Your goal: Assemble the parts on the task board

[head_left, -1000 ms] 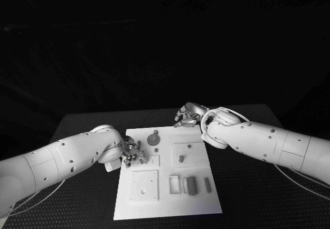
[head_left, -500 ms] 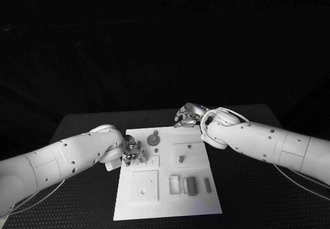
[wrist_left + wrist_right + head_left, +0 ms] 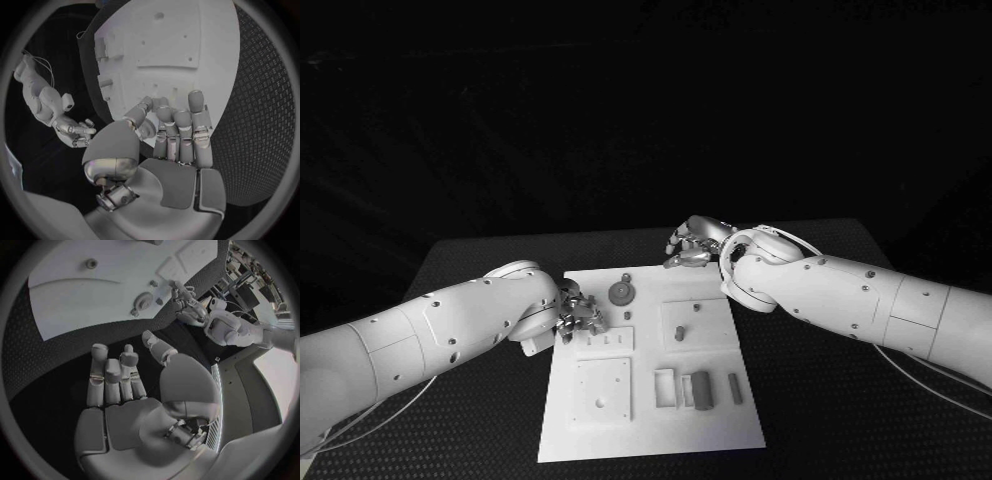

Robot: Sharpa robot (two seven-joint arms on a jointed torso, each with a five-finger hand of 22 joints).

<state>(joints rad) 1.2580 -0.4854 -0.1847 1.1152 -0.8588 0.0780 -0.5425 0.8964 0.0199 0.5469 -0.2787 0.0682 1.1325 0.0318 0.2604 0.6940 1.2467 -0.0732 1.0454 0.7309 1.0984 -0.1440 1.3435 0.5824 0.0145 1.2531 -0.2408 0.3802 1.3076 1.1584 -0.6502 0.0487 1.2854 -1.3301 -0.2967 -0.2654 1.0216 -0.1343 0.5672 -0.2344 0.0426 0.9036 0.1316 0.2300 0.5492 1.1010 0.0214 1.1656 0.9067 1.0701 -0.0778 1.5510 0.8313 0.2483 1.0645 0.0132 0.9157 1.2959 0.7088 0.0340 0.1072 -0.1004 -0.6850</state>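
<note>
From the head view I saw the board (image 3: pixel 655 375) lying lengthwise on the dark surface (image 3: pixel 834 400), its long axis running away from the robot and its far end tilted slightly to the left. A round disc part (image 3: pixel 620 292) sat near the far end, a short peg (image 3: pixel 679 331) stood in a square plate right of centre, and three upright blocks (image 3: pixel 701 388) stood in a row near the near right corner, their long sides along the board's length.

My left hand (image 3: pixel 578 322) hung over the board's left edge, fingers curled down beside a small slotted plate (image 3: pixel 607 340). The left wrist view showed its fingers (image 3: pixel 180 131) close together; something small seemed to sit by the thumb, but I could not tell whether it was gripped. The arm hid the board's edge there.

My right hand (image 3: pixel 694 242) hovered over the surface just beyond the board's far right corner, fingers spread in the wrist view (image 3: pixel 119 385), holding nothing.
</note>
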